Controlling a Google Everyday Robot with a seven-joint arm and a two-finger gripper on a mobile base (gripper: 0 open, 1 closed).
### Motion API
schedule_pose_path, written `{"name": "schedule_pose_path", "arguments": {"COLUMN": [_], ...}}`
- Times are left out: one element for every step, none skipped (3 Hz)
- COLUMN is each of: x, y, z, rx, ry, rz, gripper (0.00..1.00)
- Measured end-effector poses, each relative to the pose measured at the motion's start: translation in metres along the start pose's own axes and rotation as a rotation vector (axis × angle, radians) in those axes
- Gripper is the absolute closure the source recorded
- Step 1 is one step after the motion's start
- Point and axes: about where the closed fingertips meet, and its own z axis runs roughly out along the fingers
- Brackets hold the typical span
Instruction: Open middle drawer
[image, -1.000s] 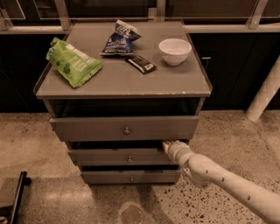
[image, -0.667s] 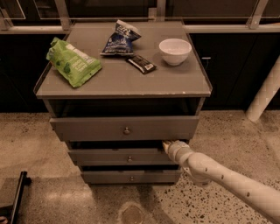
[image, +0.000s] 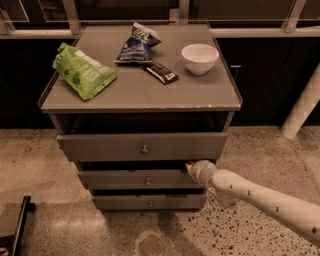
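Middle drawer (image: 131, 178) sits between the top drawer (image: 100, 146) and the lowest drawer (image: 125, 202) on the near face of the grey cabinet (image: 150, 95), round knob (image: 147, 182) at centre. Gripper (image: 192, 168) is at the drawer's upper right corner, in the dark gap under the top drawer, touching or just at the front's top edge, well right of the knob. Can't tell if the closed gripper is clamped on the edge; the tip is partly hidden in shadow. White arm (image: 260, 197) comes in from the near right. Vs the earlier frames: gripper tip shifted a touch left along the edge and the arm sits slightly higher. Drawer front is in about the same place, so no clear pull-out. Judgement: contact/hook phase, opening barely begun, if at all; the drawer still reads as shut or nearly so. Next it needs a straight pull toward the near side; an off-centre grip at the corner could skew the drawer or slip off. On top, unchanged: green chip bag (image: 82, 70) left, blue chip bag (image: 137, 44) far centre, dark snack bar (image: 161, 73), white bowl (image: 200, 58) right.
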Motion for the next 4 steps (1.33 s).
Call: {"name": "schedule_pose_path", "arguments": {"x": [0.019, 0.027, 0.024, 0.036], "y": [-0.006, -0.008, -0.006, 0.008], "z": [0.002, 0.002, 0.001, -0.004], "rx": [0.011, 0.007, -0.002, -0.059], "ry": [0.039, 0.06, 0.065, 0.12], "rz": [0.006, 0.009, 0.001, -0.017], "gripper": [1.0, 1.0, 1.0, 1.0]}}
